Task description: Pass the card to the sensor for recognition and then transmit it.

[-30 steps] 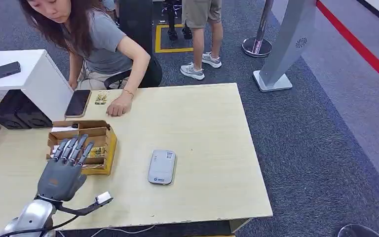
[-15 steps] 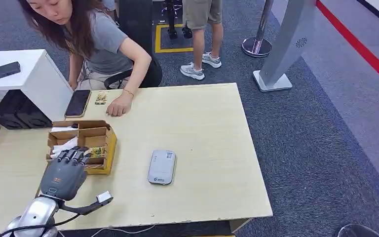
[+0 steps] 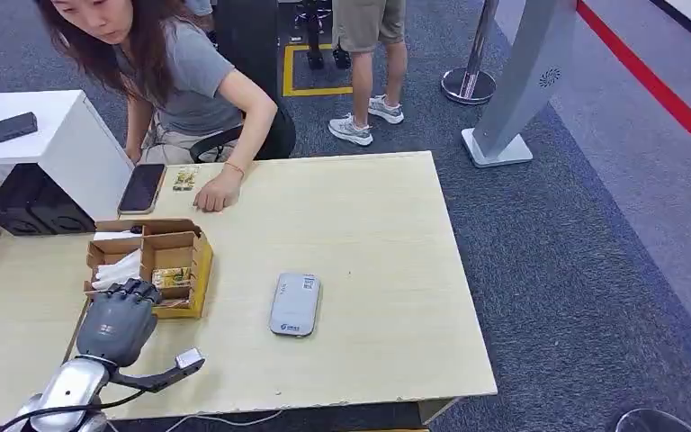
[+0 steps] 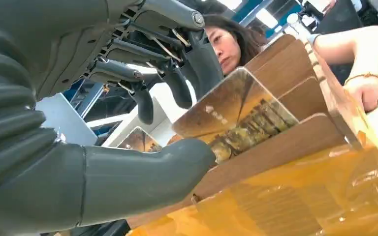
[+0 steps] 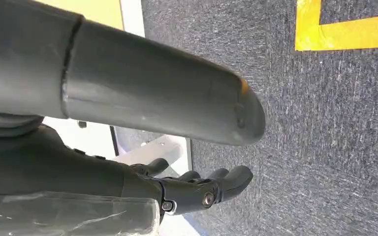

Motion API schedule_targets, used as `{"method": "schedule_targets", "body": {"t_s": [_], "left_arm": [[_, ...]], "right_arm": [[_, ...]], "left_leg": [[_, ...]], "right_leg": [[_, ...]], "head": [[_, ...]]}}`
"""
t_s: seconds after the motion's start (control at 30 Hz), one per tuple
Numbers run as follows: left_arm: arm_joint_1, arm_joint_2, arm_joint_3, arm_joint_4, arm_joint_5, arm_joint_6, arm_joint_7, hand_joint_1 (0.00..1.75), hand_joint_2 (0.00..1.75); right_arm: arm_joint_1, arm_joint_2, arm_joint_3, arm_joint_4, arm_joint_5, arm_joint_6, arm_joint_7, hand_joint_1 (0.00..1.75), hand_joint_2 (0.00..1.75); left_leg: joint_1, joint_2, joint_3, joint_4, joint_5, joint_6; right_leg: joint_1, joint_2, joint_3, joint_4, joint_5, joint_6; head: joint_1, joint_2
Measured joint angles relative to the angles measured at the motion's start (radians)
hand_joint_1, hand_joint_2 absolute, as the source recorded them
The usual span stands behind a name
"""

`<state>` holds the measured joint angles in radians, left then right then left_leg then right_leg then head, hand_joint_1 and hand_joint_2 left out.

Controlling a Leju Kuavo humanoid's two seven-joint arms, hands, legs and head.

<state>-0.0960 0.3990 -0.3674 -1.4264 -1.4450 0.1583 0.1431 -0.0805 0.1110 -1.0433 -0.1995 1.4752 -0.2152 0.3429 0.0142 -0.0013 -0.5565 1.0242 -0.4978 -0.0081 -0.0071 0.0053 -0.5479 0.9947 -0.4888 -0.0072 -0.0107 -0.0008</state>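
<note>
Note the box at the left of the worktop. It is an open cardboard tray with compartments, and the cards stand in it.

Observe the left hand at the near edge of the box. In the head view its fingers curl down over the near wall into a compartment. In the left wrist view the thumb presses against the face of the card, and the dark fingers arch over its upper edge. You can read this as a pinch closing on the card, but the pictures do not show firm contact on both faces, so you cannot tell whether the card is held.

Check the card's attitude. It stands tilted on edge inside the box, leaning on the inner wall, with its long axis running along the compartment. It lies to the right of the fingertips, just ahead of the palm.

Move right to the sensor. It is a flat grey unit lying on the worktop, well apart from the box, to the right of the left hand. The left hand is the nearer one.

The right hand hangs over the carpet with loosely spread fingers, holding nothing.

Expect the next move to be a lift clear of the box, then a sweep right to the sensor.

A person's hand rests on the worktop beyond the box.
</note>
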Motion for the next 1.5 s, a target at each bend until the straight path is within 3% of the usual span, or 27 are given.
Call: {"method": "schedule_targets", "body": {"t_s": [0.17,0.2,0.27,0.3,0.33,0.4,1.07,1.33,1.5], "left_arm": [[-0.001,-0.003,0.000,0.010,0.000,0.000,0.000,0.72,1.75],[-0.002,-0.005,0.000,0.011,0.000,-0.001,0.000,0.79,1.75],[-0.002,-0.007,0.000,0.015,0.000,-0.001,0.000,0.63,1.75],[-0.002,-0.008,0.000,0.016,0.000,0.000,0.000,1.17,1.75],[-0.002,-0.008,0.000,0.017,0.000,0.000,0.000,1.43,1.75],[-0.002,-0.010,0.000,0.019,0.000,0.000,0.000,1.75,1.75],[-0.009,-0.019,0.000,0.021,-0.021,0.015,0.002,1.75,1.75],[-0.009,-0.026,-0.002,0.015,-0.072,0.087,0.025,1.75,1.75],[-0.018,-0.023,-0.002,-0.049,-0.096,0.132,0.035,1.75,1.75]], "right_arm": [[0.000,0.000,0.000,0.000,0.000,0.000,0.000,0.00,0.00],[0.000,0.000,0.000,0.000,0.000,0.000,0.000,0.00,0.00],[0.000,0.000,0.000,0.000,0.000,0.000,0.000,0.00,0.00],[0.000,0.000,0.000,0.000,0.000,0.000,0.000,0.00,0.00],[0.000,0.000,0.000,-0.001,0.000,0.000,0.000,0.00,0.00],[0.000,0.000,0.000,-0.002,-0.002,-0.003,-0.003,0.00,0.00],[0.000,0.000,-0.001,-0.004,0.001,0.002,-0.009,0.00,0.00],[0.000,0.000,-0.001,-0.004,0.015,0.012,-0.012,0.00,0.00],[0.000,0.000,-0.001,-0.004,0.019,0.012,-0.018,0.00,0.00]], "left_leg": [[0.000,0.000,0.000,0.000,0.000,0.000],[0.000,0.000,0.000,0.000,0.000,0.000],[0.000,0.000,0.000,0.000,0.000,0.000],[0.000,0.000,0.000,0.000,0.000,0.000],[0.000,0.000,0.000,0.000,0.000,0.000],[0.000,0.000,0.000,0.000,0.000,0.000],[0.000,0.000,0.000,0.000,0.000,0.000],[0.000,0.000,0.000,0.000,0.000,0.000],[0.000,0.000,0.000,0.000,0.000,0.000]], "right_leg": [[0.000,0.000,0.000,0.000,0.000,0.000],[0.000,0.000,0.000,0.000,0.000,0.000],[0.000,0.000,0.000,0.000,0.000,0.000],[0.000,0.000,0.000,0.000,0.000,0.000],[0.000,0.000,0.000,0.000,0.000,0.000],[0.000,0.000,0.000,0.000,0.000,0.000],[0.000,0.000,0.000,0.000,0.000,0.000],[0.000,0.000,0.000,0.000,0.000,0.000],[0.000,0.000,0.000,0.000,0.000,0.000]], "head": [[0.000,0.000],[0.000,0.000],[0.000,0.000],[0.000,0.000],[0.000,0.000],[0.000,0.000],[0.000,0.000],[0.000,0.000],[0.000,0.000]]}}
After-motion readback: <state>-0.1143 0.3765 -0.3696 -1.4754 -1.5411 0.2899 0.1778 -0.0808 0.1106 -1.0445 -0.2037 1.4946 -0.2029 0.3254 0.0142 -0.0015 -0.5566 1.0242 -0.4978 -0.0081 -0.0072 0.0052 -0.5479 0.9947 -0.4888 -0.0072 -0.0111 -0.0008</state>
